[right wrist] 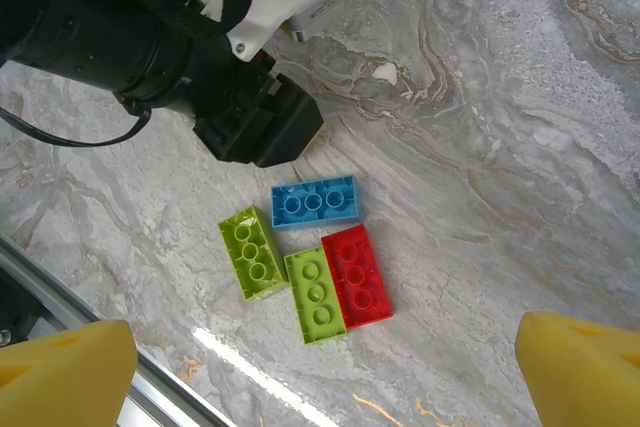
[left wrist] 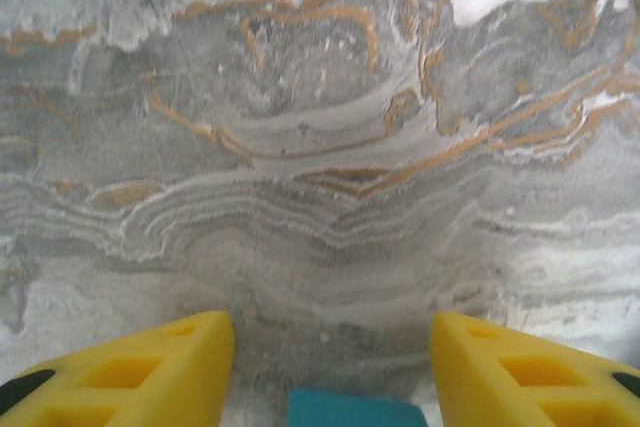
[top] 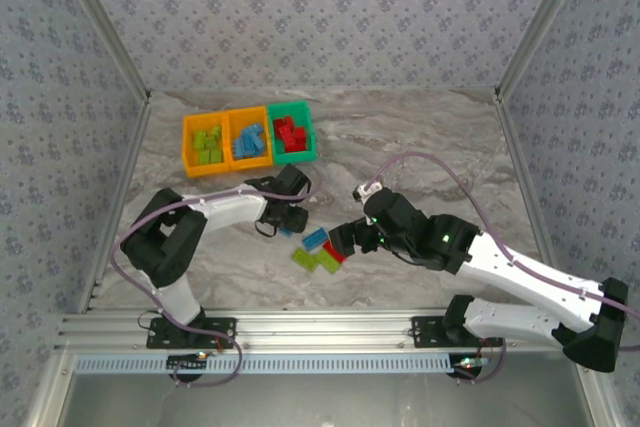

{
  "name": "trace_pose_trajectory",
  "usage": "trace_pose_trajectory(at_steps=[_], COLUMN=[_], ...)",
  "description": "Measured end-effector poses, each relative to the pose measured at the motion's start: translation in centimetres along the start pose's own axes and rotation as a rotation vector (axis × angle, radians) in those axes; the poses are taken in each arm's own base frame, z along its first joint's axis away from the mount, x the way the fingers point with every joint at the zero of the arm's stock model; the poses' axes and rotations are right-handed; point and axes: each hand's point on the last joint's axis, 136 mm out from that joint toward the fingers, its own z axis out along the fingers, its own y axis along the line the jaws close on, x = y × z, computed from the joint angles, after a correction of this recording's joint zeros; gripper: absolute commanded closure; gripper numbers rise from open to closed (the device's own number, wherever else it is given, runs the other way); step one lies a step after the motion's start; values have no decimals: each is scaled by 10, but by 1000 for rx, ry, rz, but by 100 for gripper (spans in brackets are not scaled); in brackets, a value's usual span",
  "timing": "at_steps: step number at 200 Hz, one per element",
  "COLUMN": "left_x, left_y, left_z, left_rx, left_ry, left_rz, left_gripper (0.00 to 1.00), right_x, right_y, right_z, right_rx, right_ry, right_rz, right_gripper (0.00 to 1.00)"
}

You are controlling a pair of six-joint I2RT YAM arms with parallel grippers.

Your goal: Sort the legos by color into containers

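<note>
Your right tool point(right wrist: 320, 372) hangs spread wide and empty over four small studded plastic bricks bunched mid-frame on the marbled counter point(top: 420, 137): a light blue brick point(right wrist: 315, 200), two lime green bricks point(right wrist: 253, 252) and a red brick point(right wrist: 357, 275). Your left tool point(left wrist: 330, 367), up-left of them, stands partly spread. A teal-blue edge point(left wrist: 350, 409) sits loose between its fingers, apparently ungripped. Toward the top, the joined row of three plastic bins point(top: 186, 147) holds green, blue and red apart, so most looks done. Bare counter opens rightward, and the metal rail point(top: 300, 327) runs below.
</note>
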Motion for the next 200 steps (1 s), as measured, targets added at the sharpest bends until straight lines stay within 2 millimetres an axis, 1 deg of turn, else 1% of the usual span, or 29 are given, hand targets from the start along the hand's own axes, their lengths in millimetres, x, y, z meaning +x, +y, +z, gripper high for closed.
trace_pose_trajectory(at_steps=[11,25,37,43,58,93,114,126,139,149,161,172,182,195,200], left_x=[9,20,27,29,29,29,31,26,12,-7,-42,-79,-108,-142,-155], left_y=[3,8,10,11,13,13,9,8,13,21,35,55,74,99,108], left_z=[-3,-7,-8,-8,-8,-10,-15,-24,-42,-60,-86,-111,-127,-136,-135], left_rx=[-6,-15,-21,-22,-29,-29,-2,16,25,19,3,-33,-68,-111,-125], left_ry=[18,41,59,65,66,64,58,35,-20,-82,-190,-301,-380,-438,-451], left_rz=[-4,-9,-11,-12,-14,-18,-30,-40,-66,-95,-138,-181,-217,-262,-276], left_gripper=[42,43,48,52,62,71,73,72,70,69,68,68,68,65,64], right_x=[0,-1,-1,-1,0,3,7,7,4,1,-1,-2,-3,-4,-4], right_y=[0,1,3,3,5,11,15,16,18,19,19,18,18,17,17], right_z=[1,3,5,6,9,18,21,21,19,17,16,16,15,14,13], right_rx=[1,3,4,5,8,-6,-18,-21,-26,-27,-26,-24,-20,-19,-19], right_ry=[3,7,12,16,27,65,86,86,77,69,60,57,53,47,42], right_rz=[-1,-2,-4,-6,-9,-14,-21,-24,-23,-22,-21,-20,-20,-17,-17], right_gripper=[0,0,0,0,0,0,0,0,0,0,0,0,0,0,0])
